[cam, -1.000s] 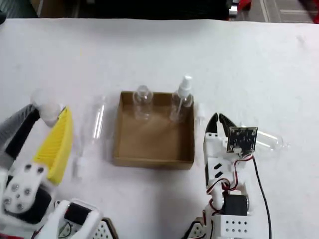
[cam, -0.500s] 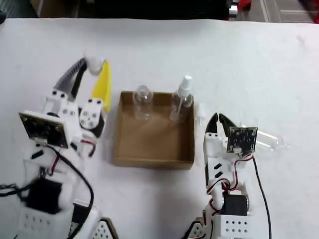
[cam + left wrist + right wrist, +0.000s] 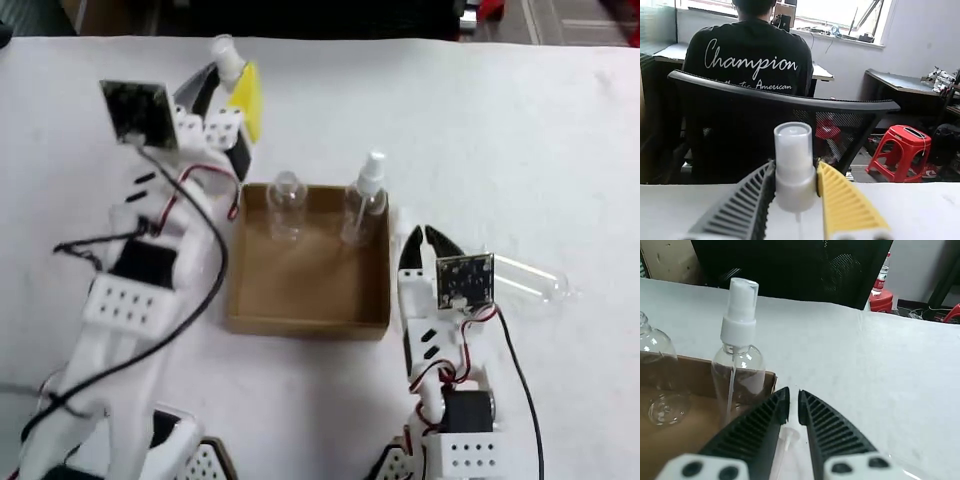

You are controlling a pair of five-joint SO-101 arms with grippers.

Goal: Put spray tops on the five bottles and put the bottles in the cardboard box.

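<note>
**A:** While the left gripper (image 3: 228, 62) is hanging beyond the far-left corner of the cardboard box (image 3: 305, 312), what is it gripping?

**B:** It is clamping a white spray top (image 3: 795, 167) between its grey and yellow fingers.

**A:** And the right gripper (image 3: 420, 236)?

**B:** It is sitting just right of the box, jaws barely apart, gripping nothing. A capped bottle (image 3: 365, 210) and an uncapped bottle (image 3: 286, 208) are standing at the box's far end. Another bottle (image 3: 530, 280) is lying on the table (image 3: 520, 120) beside that gripper
</note>
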